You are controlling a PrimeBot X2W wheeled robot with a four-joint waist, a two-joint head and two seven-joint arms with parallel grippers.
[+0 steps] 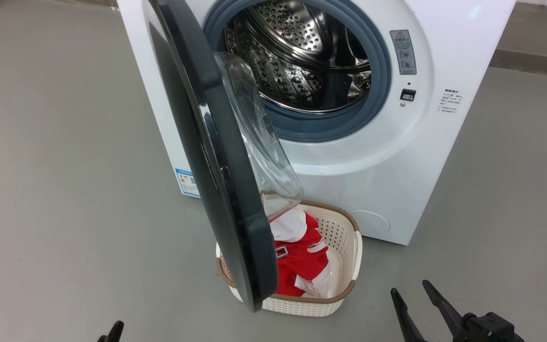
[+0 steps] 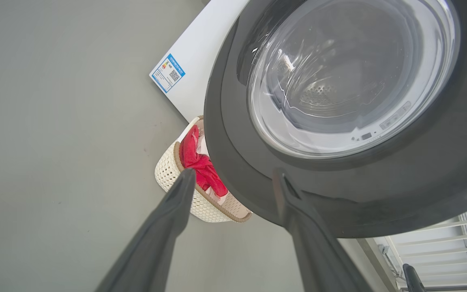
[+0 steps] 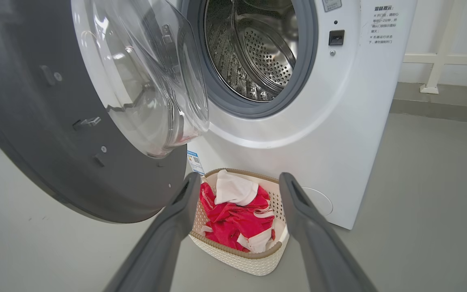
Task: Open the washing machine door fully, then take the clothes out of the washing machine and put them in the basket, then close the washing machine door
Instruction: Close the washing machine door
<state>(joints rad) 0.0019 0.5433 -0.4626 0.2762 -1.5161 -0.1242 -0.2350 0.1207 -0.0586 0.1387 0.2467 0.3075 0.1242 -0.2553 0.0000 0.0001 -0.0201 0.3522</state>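
The washing machine [image 1: 378, 156] stands with its steel drum [image 1: 297, 57] bare inside. The washing machine door [image 1: 216, 180] is swung out toward me, edge-on, its glass bowl hanging over the basket [image 1: 344, 247]. Red and white clothes [image 1: 302, 256] lie in that basket on the floor in front of the machine. My right gripper [image 1: 409, 287] is open and holds nothing, low at the right of the basket [image 3: 237, 253], well short of the clothes [image 3: 233, 219]. My left gripper [image 2: 233, 174] is open too, just off the door's black outer rim [image 2: 339, 194]; its tips show at the bottom edge [image 1: 109, 332].
Bare grey floor [image 1: 55, 166] spreads to the left and right of the machine. A low step [image 1: 534, 61] runs behind at the right, with a white rail [image 3: 436, 61] along the wall. A blue sticker [image 1: 187, 181] marks the machine's side.
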